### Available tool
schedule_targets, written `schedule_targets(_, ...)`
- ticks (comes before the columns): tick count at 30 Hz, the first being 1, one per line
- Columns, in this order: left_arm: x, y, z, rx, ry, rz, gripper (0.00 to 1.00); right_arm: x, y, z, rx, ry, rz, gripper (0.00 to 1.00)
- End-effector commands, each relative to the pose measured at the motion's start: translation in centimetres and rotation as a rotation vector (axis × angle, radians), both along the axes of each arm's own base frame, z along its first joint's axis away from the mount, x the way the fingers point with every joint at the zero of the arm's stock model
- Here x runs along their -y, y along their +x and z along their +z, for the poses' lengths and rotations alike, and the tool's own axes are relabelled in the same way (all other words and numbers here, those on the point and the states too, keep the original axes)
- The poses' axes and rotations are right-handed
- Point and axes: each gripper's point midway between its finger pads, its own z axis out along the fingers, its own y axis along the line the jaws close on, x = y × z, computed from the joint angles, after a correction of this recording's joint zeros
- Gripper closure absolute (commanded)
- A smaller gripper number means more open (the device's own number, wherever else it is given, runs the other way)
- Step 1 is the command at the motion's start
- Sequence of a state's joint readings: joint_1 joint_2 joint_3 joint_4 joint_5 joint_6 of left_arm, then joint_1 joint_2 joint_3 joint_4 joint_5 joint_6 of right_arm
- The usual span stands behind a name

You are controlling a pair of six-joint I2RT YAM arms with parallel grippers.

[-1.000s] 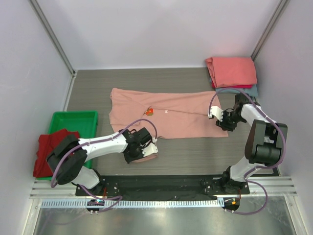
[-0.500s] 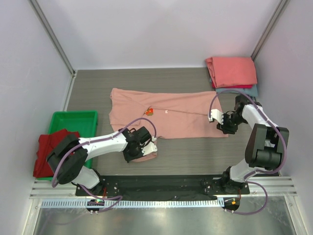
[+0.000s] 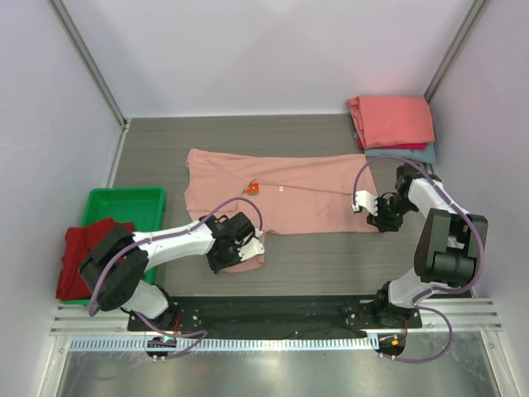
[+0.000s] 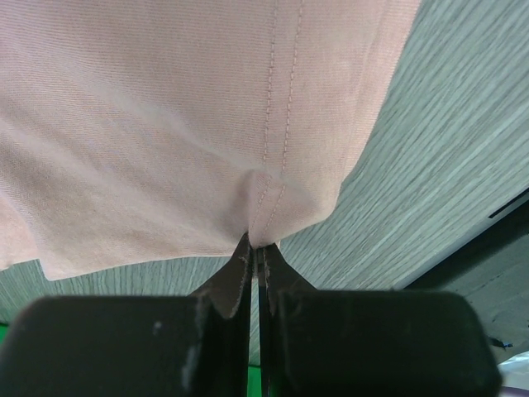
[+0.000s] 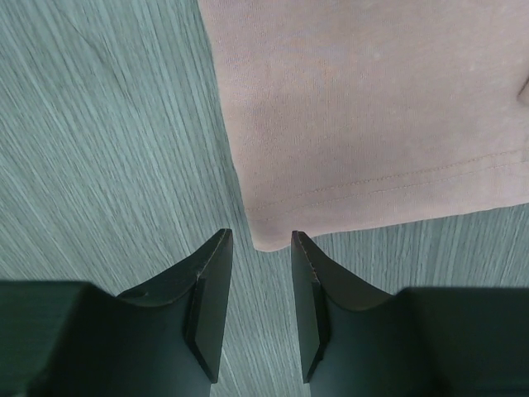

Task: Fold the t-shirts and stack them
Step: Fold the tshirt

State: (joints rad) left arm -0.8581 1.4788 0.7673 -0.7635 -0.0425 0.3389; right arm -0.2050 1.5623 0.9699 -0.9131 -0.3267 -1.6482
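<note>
Grey table (image 3: 165, 157) holds the pink t-shirt (image 3: 306, 194); left gripper (image 4: 256, 252) pinches its hem, right gripper (image 5: 260, 240) parted at its corner

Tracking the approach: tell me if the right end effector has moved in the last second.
Yes. The right end effector slid toward the table's near edge, away from the folded stack.

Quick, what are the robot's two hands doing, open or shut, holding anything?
Left gripper: shut, pinching the edge of the pink t-shirt.
Right gripper: open, holding nothing, at the shirt's corner.
</note>
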Motion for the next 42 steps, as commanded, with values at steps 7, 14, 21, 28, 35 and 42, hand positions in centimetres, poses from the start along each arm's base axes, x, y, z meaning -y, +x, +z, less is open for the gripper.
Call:
schedule_targets(7, -0.7, 1.0, -1.4, 0.015, 0.027, 0.034, 1.00, 0.9, 0.2, -1.3, -0.013, -0.036, 0.030, 0.60)
schedule_targets(14, -0.9, 1.6, -1.4, 0.018, 0.028, 0.057, 1.00, 1.0, 0.3, -2.2, -0.038, -0.036, 0.030, 0.62)
schedule_targets(21, -2.5, 2.3, -0.3, 0.026, 0.050, 0.088, 1.00, 1.5, -0.2, -2.3, -0.057, -0.061, 0.001, 0.91)
schedule_targets(28, -4.6, 5.1, 3.6, 0.132, 0.000, 0.125, 1.00, 0.9, -0.7, 0.6, 0.007, -0.032, -0.048, 0.97)
schedule_targets(35, -3.5, 6.9, 8.4, 0.246, -0.083, 0.092, 1.00, 0.3, -1.0, 2.5, 0.058, -0.011, -0.101, 0.98)
schedule_targets(42, -2.3, 8.3, 12.4, 0.331, -0.162, 0.071, 1.00, -0.2, -0.5, 4.3, 0.106, 0.026, -0.165, 0.98)
